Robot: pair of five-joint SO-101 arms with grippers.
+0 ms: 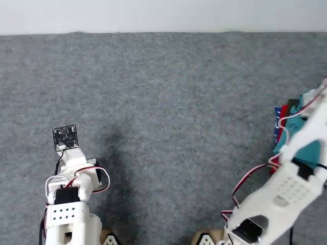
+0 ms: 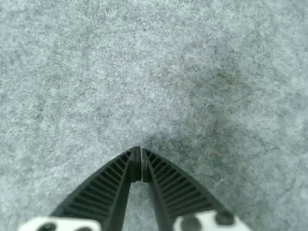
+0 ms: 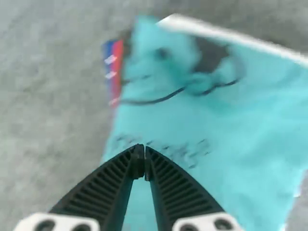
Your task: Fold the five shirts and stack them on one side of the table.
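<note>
From above, the stack of shirts (image 1: 306,152) lies beneath the right arm (image 1: 286,194), well apart from the left arm (image 1: 71,173) on the grey table (image 1: 179,102). At the left wrist, the left gripper (image 2: 141,166) is clenched on nothing, with bare felt ahead. At the right wrist, the right gripper (image 3: 144,163) is also clenched and empty, its tips over the teal shirt (image 3: 216,120), which tops the stack and spreads ahead.

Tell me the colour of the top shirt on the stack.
Turquoise with dark markings. The folded turquoise fabric shirt shows best in the right wrist view.
</note>
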